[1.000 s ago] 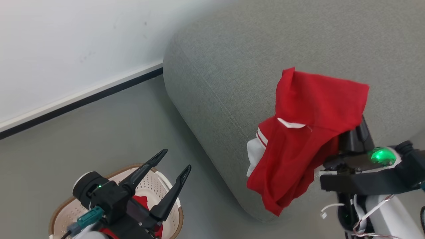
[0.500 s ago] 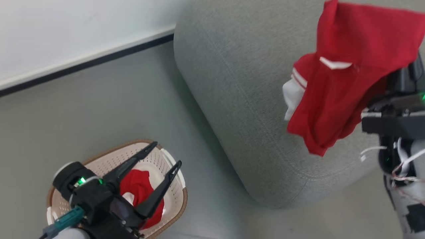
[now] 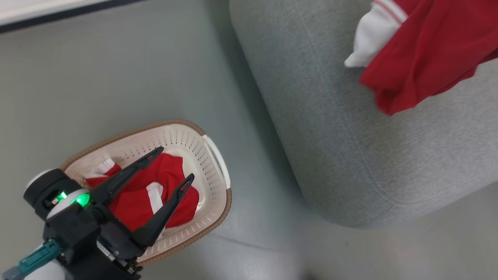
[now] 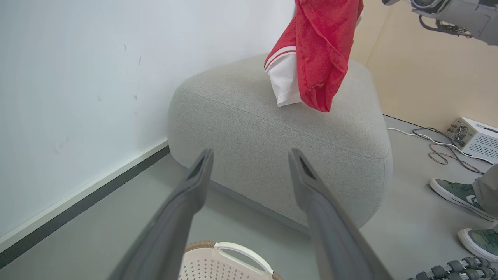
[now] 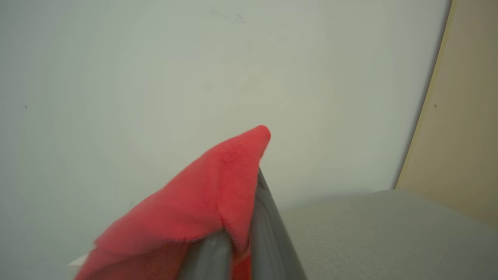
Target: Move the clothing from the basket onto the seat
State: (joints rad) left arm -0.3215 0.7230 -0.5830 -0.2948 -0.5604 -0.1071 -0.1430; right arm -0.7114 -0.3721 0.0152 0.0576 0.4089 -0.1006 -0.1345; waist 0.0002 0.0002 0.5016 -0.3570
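Moved: camera dipped toward basket (image 3: 227, 194); held garment (image 3: 428, 50) now farther in over seat (image 3: 369, 163).
Right gripper (image 5: 249, 202): pinched shut on held garment, which hangs over seat, far right; contact unclear.
Left gripper (image 3: 177, 162): jaws spread wide, empty, above basket, near left.
Progress: nothing laid down yet; second garment (image 3: 144, 194) lies in basket.
Count: two garments, one basket, one seat, two grippers.

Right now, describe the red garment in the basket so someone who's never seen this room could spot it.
Find the big grey sofa; on the floor beside its rounded end stands a cream perforated basket with a brown rim. The garment lies crumpled inside, bright red with white trim, below the open left gripper. The other red garment hangs up over the sofa instead.
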